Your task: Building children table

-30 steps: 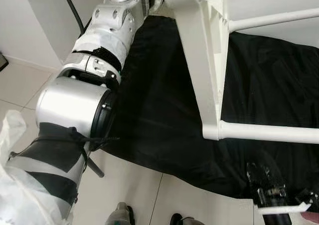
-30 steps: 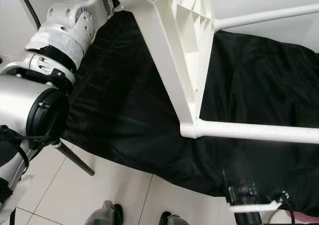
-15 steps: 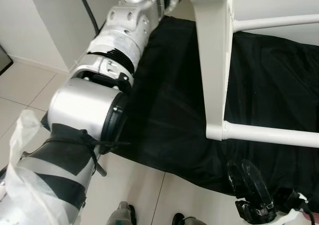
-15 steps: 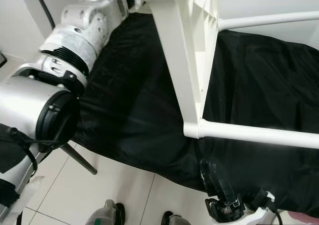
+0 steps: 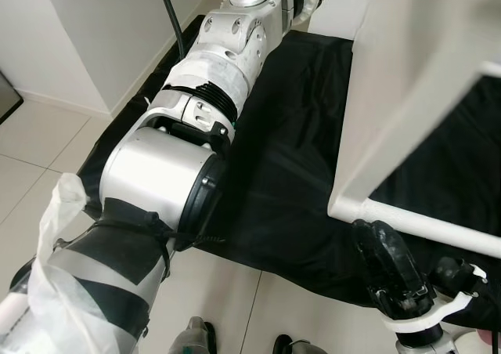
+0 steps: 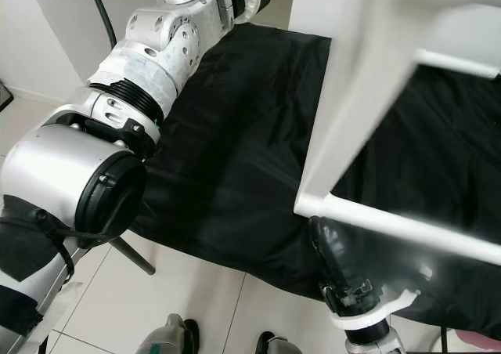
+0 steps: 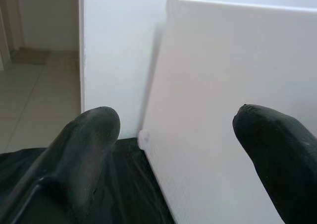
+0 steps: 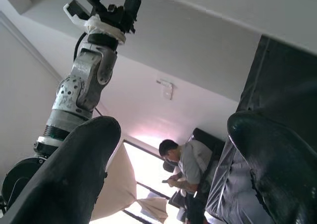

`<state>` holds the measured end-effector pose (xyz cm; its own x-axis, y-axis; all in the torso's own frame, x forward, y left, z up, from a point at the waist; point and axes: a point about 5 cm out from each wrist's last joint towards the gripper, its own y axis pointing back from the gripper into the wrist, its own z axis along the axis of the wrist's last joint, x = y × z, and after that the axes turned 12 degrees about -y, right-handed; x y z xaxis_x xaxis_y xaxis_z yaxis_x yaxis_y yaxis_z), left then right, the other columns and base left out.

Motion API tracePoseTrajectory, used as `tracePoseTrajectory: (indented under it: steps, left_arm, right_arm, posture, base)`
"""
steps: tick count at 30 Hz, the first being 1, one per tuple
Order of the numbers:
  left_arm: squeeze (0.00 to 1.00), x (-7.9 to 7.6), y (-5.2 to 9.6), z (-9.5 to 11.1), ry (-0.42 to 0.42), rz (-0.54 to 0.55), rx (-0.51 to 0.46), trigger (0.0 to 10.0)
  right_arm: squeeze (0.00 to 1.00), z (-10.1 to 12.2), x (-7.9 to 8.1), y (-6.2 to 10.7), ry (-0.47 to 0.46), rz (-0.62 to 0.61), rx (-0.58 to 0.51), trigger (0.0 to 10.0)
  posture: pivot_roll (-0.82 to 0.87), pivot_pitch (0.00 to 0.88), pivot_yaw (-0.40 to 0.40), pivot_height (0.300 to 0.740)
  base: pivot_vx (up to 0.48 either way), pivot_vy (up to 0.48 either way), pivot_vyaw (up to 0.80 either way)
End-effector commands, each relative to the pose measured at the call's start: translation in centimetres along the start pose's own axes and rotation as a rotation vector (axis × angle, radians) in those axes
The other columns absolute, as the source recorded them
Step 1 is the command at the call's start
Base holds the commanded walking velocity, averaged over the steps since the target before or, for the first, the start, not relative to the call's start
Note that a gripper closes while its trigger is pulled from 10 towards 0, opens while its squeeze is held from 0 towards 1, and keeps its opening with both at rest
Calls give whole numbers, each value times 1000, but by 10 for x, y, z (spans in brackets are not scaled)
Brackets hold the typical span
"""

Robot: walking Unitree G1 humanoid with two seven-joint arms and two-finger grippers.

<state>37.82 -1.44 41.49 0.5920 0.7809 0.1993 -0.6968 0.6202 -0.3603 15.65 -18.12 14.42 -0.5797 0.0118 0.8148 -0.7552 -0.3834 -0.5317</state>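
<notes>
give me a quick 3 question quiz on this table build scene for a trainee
1. True or false: the white table frame stands on a black cloth.
2. Which claw sits just below the frame's lower rail? A) left B) right
3. Fill in: in the left wrist view, the left claw is ____, with a white panel ahead of it.

Key:
1. True
2. B: the right claw is low, near the rail, over the cloth's edge.
3. open: its fingers stand well apart.
</notes>
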Motion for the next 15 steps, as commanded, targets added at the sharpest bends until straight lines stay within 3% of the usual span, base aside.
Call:
tracePoseTrajectory:
  steps: [1, 12, 14, 15]
  left_arm:
    - [0, -9, -1, 2, -14, -113, -14, 10000]
    - [0, 6, 8, -10, -50, -95, 18, 10000]
    - [0, 22, 19, -19, -69, -78, 29, 10000]
    - [0, 22, 19, -19, -69, -78, 29, 10000]
  right_arm:
    - [0, 0, 1, 2, 9, -17, 5, 10000]
    - [0, 4, 1, -3, 39, -14, 5, 10000]
    - [0, 18, -1, -6, 129, -53, -47, 10000]
    - [0, 18, -1, -6, 129, -53, -47, 10000]
  posture:
    - [53, 157, 14, 740]
    - [57, 161, 7, 740]
    - [52, 162, 11, 740]
    - [52, 162, 11, 740]
  base:
    - [0, 0, 0]
    - [0, 0, 0]
    - [0, 0, 0]
    - [0, 0, 0]
